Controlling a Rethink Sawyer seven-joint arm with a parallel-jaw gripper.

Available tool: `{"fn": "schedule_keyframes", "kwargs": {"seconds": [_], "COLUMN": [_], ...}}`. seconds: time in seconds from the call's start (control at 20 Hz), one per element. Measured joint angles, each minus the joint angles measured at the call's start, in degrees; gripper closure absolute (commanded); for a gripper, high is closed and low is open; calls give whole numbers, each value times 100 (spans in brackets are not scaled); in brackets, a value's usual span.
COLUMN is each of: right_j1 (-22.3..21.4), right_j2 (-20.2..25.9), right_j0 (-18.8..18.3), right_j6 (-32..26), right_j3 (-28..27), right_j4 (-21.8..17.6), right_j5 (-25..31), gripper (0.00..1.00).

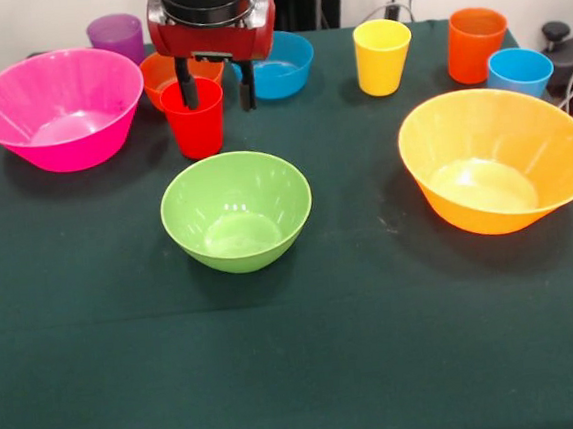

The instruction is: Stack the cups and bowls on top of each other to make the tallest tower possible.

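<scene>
My gripper hangs open over the red cup. One finger hangs higher than the cup and the other stands outside its right wall. The small orange bowl sits just behind the red cup, and the small blue bowl lies to its right. The lime green bowl is in front. The pink bowl is at the left and the yellow-orange bowl at the right. The purple cup, yellow cup, orange cup and light blue cup stand along the far side. All stand apart; none is stacked.
A dark green cloth covers the table. A black knobbed object and cables lie off the table's right far corner.
</scene>
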Motion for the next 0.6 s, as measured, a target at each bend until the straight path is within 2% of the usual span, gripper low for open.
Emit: {"fn": "schedule_keyframes", "kwargs": {"seconds": [0.6], "right_j1": [-48], "right_j2": [1], "right_j0": [-2], "right_j6": [0], "right_j3": [3], "right_j4": [-15], "right_j5": [0], "gripper": [0]}}
